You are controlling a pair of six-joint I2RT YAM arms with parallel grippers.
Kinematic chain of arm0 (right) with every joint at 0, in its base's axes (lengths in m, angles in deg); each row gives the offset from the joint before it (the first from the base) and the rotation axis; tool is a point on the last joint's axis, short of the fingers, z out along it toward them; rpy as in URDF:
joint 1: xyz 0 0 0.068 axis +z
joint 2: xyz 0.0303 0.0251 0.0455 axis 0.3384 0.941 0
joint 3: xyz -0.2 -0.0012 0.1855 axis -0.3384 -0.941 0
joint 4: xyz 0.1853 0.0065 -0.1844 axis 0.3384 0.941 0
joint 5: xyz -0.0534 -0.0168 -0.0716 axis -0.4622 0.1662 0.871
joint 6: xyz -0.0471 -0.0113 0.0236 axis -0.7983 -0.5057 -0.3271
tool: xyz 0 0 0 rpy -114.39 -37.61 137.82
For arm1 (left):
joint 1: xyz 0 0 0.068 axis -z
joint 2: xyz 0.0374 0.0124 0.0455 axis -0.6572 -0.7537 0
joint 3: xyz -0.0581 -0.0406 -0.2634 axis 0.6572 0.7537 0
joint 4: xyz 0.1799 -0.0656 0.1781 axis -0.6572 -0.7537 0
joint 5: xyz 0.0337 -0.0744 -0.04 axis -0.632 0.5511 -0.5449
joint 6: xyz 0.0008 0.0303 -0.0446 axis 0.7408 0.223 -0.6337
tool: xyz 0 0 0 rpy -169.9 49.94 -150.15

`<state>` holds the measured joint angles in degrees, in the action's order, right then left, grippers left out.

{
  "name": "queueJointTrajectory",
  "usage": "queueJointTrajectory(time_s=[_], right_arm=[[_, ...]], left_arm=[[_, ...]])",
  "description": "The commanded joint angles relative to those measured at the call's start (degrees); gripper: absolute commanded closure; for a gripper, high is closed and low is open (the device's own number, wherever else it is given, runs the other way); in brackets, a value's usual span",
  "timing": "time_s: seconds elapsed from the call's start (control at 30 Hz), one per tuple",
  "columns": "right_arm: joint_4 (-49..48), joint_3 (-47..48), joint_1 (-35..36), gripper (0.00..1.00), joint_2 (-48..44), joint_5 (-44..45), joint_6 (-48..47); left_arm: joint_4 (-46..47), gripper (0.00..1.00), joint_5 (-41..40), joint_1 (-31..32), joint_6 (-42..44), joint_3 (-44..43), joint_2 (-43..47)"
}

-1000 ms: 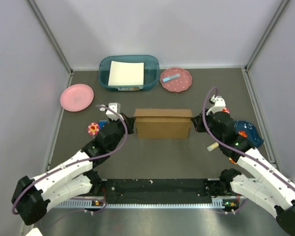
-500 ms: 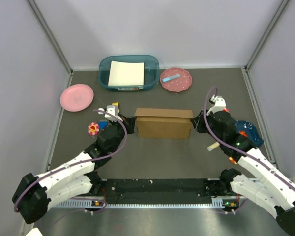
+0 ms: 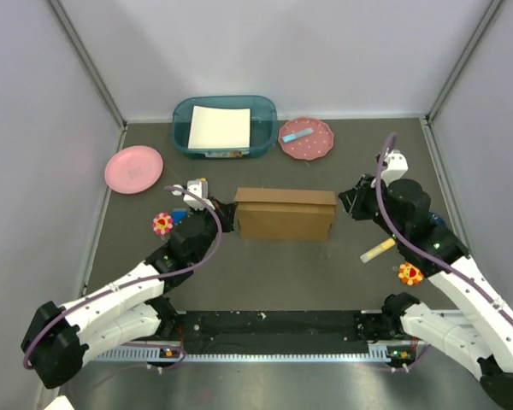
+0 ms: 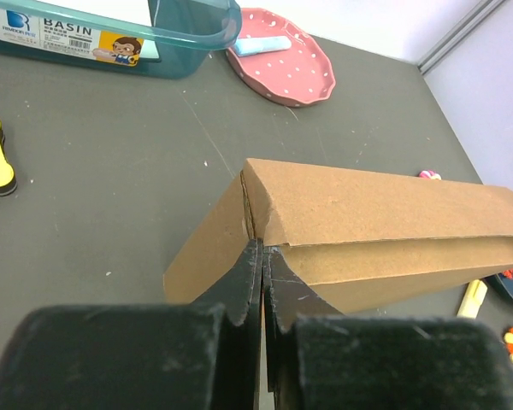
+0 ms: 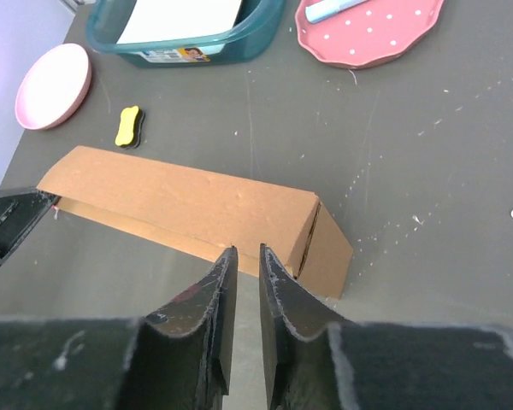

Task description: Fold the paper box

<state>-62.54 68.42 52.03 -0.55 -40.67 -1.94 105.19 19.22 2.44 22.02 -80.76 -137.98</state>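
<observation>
Seen from above and read left to right: my left pincer [image 4: 262, 252] is closed tight with nothing visible between its fingers. Its tips sit at the left end of the paper box [image 3: 284, 215], on the near corner where the lid seam meets the end panel. I cannot tell whether they press on the cardboard or only meet it. The box lies flat in the middle of the counter [image 3: 282, 282] with its lid down and its long axis running left to right, so each short end faces one of my arms. My right pincer [image 5: 246, 249] is parted by a narrow gap and holds nothing. It hangs just off the right end of the box, apart from it, tips aimed back toward that end. The left arm is therefore the nearer of the two, already at the cardboard. I judge that any further tucking or pressing would act along the long axis, the left end braced while the right pincer crosses the short space to the right end panel.
</observation>
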Motion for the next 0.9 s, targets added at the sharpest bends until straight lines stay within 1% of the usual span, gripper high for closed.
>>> queueJointTrajectory(time_s=[0.0,0.13,0.2,0.27,0.3,0.37,0.4,0.43,0.5,0.63,0.87], right_arm=[[-5.24,0.31,0.36,0.86,3.80,-1.86,0.38],[-7.18,-2.93,0.53,0.93,7.14,-1.86,1.08],[-7.80,-5.83,0.36,0.95,7.76,-1.51,1.35],[-8.41,-8.90,0.53,0.96,7.93,-1.25,2.05],[-8.59,-9.79,0.53,0.97,8.11,-1.25,2.32],[-9.29,-12.16,0.45,0.97,8.20,-0.89,3.02],[-9.47,-12.87,0.53,0.97,8.11,-0.81,3.28],[-9.64,-13.31,0.36,0.97,8.11,-0.72,3.55],[-10.17,-13.93,0.53,0.97,8.11,-0.37,3.72],[-10.08,-13.49,0.53,0.97,8.11,0.16,3.64],[-9.38,-12.44,0.45,0.95,8.37,0.86,3.46]], left_arm=[[-14.77,1.00,3.94,0.51,0.57,1.52,-2.37],[-15.74,1.00,4.29,0.51,0.48,1.17,-2.11],[-16.27,0.96,4.47,0.59,0.48,1.08,-1.58],[-16.79,0.90,4.38,0.51,0.66,0.91,-0.53],[-18.45,0.83,4.47,0.51,0.57,0.65,0.00],[-21.08,0.77,4.20,0.51,0.66,-0.40,1.83],[-22.15,0.71,4.03,0.59,0.66,-0.85,2.54],[-22.85,0.69,3.68,0.51,1.00,-1.20,3.42],[-24.26,0.66,3.06,0.51,1.53,-1.90,5.79],[-25.58,0.64,-0.09,0.51,2.15,-3.04,9.92],[-27.78,0.60,-0.89,0.51,5.40,-7.96,10.90]])
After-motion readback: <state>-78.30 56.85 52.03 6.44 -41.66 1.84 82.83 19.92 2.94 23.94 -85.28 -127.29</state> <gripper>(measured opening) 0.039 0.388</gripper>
